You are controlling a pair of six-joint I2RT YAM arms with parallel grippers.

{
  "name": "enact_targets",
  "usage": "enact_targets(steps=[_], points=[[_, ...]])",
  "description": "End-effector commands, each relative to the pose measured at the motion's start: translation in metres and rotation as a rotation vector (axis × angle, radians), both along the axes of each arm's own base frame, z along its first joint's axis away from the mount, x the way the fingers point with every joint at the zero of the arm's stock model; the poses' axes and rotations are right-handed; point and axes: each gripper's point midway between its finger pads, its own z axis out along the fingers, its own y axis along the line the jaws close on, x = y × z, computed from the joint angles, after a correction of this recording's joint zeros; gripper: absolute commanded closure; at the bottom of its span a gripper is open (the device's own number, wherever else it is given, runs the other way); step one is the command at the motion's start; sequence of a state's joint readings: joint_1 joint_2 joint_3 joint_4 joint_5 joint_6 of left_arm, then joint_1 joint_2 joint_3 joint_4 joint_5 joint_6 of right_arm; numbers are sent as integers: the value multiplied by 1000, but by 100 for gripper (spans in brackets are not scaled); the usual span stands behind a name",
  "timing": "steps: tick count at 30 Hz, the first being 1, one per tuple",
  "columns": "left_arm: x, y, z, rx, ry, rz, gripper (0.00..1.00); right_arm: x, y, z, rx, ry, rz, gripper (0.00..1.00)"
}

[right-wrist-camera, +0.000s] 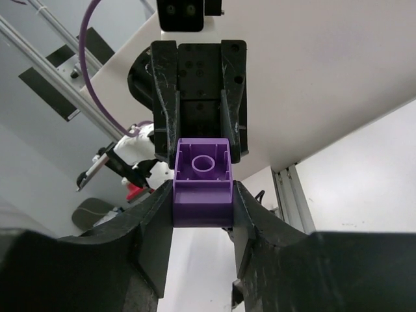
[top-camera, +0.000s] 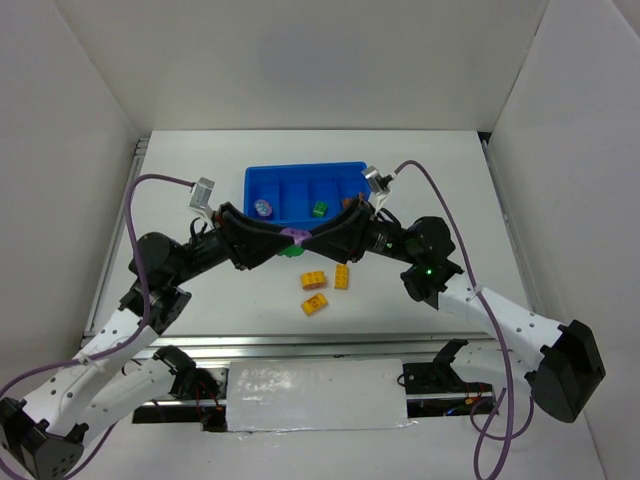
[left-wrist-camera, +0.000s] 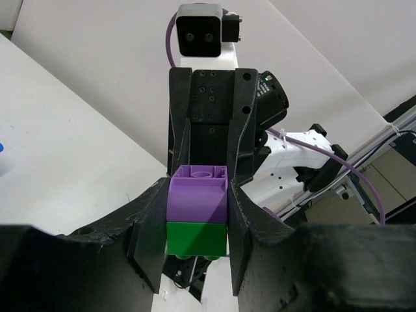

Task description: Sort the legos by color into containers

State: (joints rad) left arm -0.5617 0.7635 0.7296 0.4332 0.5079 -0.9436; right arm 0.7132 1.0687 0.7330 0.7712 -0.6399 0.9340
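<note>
Overhead, the glossy blue tray (top-camera: 300, 168) with its thin dividers lies toward the far edge of the white surface (top-camera: 240, 305). A loose green brick (top-camera: 318, 209) lies in a middle compartment. A pale lilac piece (top-camera: 263, 208) lies in the left-end one, too small for me to read its shape. Three yellow-orange bricks (top-camera: 315, 304), studded, lie on the surface between the tray and the near edge. My left gripper (top-camera: 285, 240) and right gripper (top-camera: 308, 238) meet nose to nose just short of the tray's near wall. Their black bodies hide all but a sliver of the purple brick (top-camera: 295, 236) between them.

In the left wrist view, that purple brick (left-wrist-camera: 198, 195) is smooth-sided, with a hollow end. It is stacked flush on the stacked green brick (left-wrist-camera: 197, 237). My left jaws are clenched on the green one, and their scuffed black pads also run up the purple one's lower sides.

In the right wrist view, my right jaws are clenched on the purple brick (right-wrist-camera: 203, 185), which shows one round socket in its open end. The green brick is hidden here.
</note>
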Motion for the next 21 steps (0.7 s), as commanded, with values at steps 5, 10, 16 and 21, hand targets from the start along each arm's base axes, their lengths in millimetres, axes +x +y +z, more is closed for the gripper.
enact_targets(steps=[5, 10, 16, 21], points=[[-4, -3, 16, -11, -69, -30, 100, -7, 3, 27, 40, -66, 27, 100], [-4, -3, 7, 86, -75, -23, 58, -12, 10, 12, -121, -140, 76, 100], [-9, 9, 20, 216, -129, 25, 8, -16, -1, -5, -336, -236, 142, 100], [-22, 11, 23, 247, -182, -20, 7, -22, -20, -13, -381, -259, 209, 100]])
